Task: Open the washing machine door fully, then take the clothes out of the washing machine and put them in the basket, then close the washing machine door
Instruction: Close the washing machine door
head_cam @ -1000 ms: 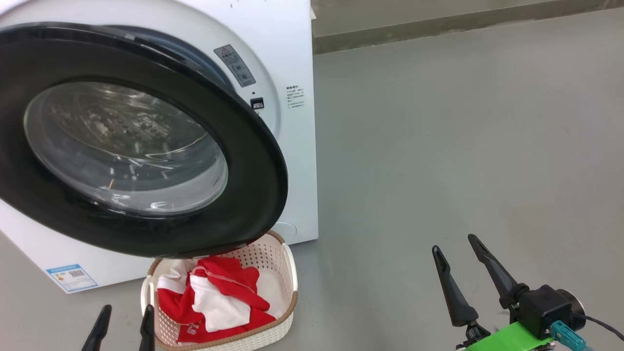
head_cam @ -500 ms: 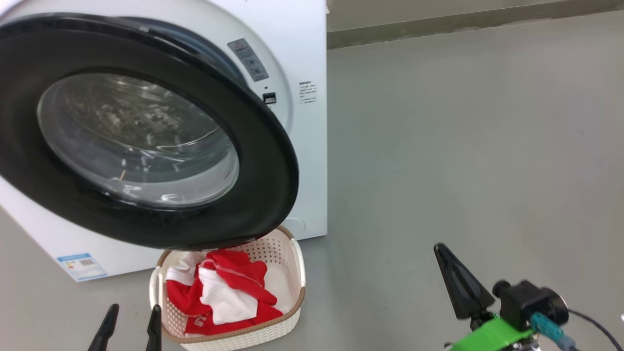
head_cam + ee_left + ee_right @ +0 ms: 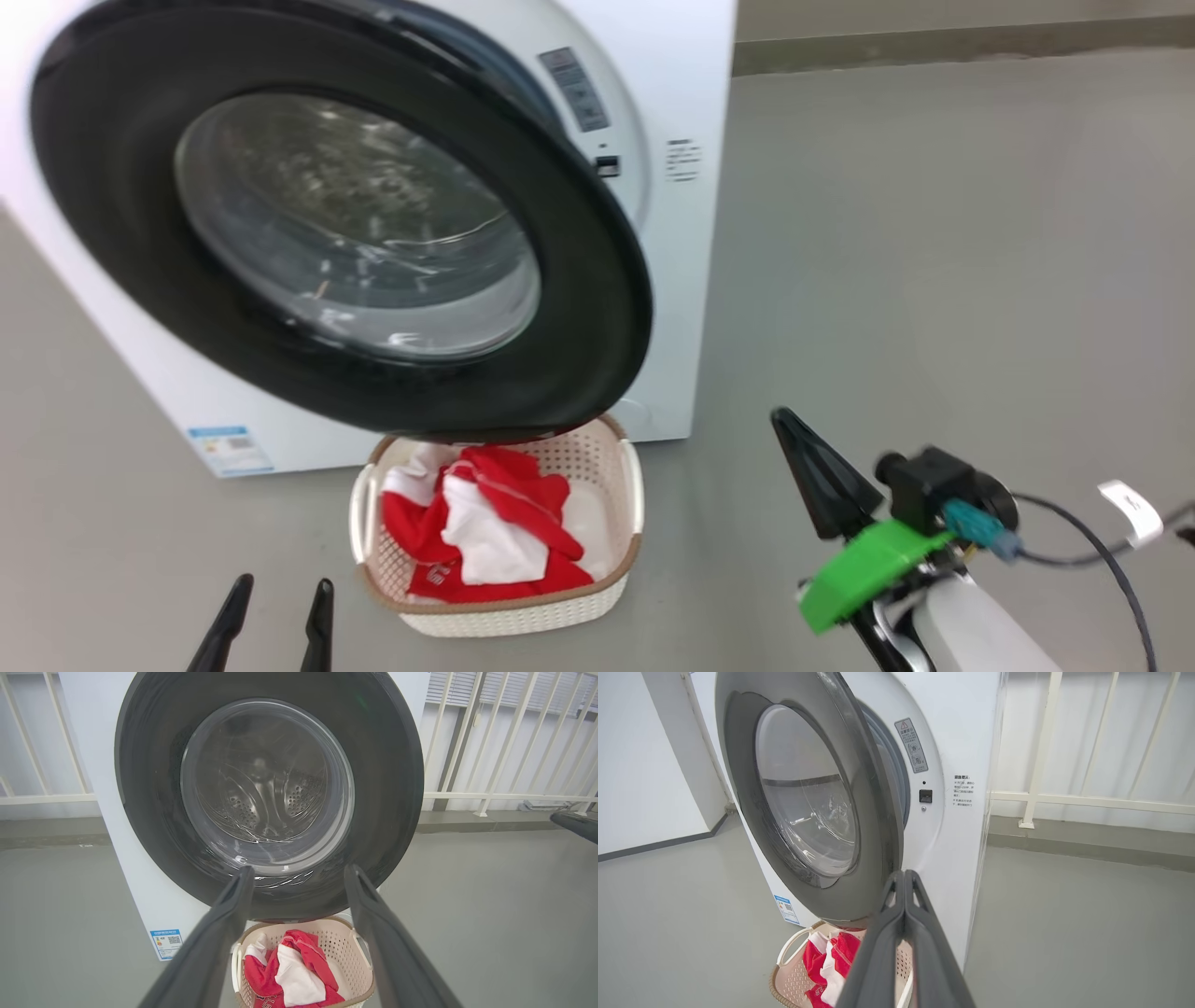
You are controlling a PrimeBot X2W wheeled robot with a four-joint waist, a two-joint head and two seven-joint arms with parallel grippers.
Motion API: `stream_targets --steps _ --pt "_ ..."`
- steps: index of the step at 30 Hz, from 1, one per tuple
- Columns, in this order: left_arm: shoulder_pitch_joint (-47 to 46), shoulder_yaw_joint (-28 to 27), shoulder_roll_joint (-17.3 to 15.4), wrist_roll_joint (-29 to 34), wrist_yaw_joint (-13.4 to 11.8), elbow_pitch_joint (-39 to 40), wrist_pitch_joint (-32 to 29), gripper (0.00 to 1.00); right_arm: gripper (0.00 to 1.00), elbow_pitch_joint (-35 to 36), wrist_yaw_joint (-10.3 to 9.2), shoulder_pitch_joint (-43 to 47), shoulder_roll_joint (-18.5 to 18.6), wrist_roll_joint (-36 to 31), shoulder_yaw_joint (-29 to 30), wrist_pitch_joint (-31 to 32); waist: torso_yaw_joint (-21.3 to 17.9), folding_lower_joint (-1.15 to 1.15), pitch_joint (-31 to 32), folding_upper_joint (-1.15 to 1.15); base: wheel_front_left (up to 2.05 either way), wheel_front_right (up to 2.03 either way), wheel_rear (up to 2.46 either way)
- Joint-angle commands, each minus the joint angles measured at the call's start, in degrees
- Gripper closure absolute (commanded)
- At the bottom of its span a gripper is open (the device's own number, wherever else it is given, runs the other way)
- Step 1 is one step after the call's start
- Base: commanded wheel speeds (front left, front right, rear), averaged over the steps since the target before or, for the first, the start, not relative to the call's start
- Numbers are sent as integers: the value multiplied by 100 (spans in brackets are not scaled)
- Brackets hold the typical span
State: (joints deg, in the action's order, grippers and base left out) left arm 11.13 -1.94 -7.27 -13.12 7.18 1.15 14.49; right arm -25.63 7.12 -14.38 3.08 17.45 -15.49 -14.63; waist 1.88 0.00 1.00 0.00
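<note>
Red clothes [image 3: 485,532] sit in the basket [image 3: 523,618] fronting the washing machine [image 3: 695,280], beneath the half-open washing machine door [image 3: 583,308]; unloading looks done. Right gripper [image 3: 789,429] pinched shut, empty, probably for pushing; left gripper [image 3: 285,581] spread, empty.

your right gripper [image 3: 786,425] has long black fingers tapering to sharp points, with slim cut-outs near the tips, seated on a bright green bracket [image 3: 854,569]. behind it you'll see a boxy black camera [image 3: 924,483] with a teal plug [image 3: 976,529] and a thin black cable [image 3: 1094,551]. the forearm [image 3: 971,627] is smooth and white. your left gripper [image 3: 285,586] has matching dark matte fingers.
</note>
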Motion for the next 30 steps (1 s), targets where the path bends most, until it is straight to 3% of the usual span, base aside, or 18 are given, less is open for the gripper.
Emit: stream_targets --steps 1,17,30 --pt "-302 -157 -107 29 31 126 51 0 100 26 36 -344 -20 62 -206 -37 241 0 -67 0 0 0 0" --pt "-727 147 -153 4 31 100 51 0 100 -1155 36 -2334 -2 466 -1385 -37 1097 0 -623 0 0 0 0" --pt "-1175 250 -41 -157 31 78 51 0 100 -1637 36 -3640 516 777 -1535 -37 1506 0 -1438 0 0 0 0"
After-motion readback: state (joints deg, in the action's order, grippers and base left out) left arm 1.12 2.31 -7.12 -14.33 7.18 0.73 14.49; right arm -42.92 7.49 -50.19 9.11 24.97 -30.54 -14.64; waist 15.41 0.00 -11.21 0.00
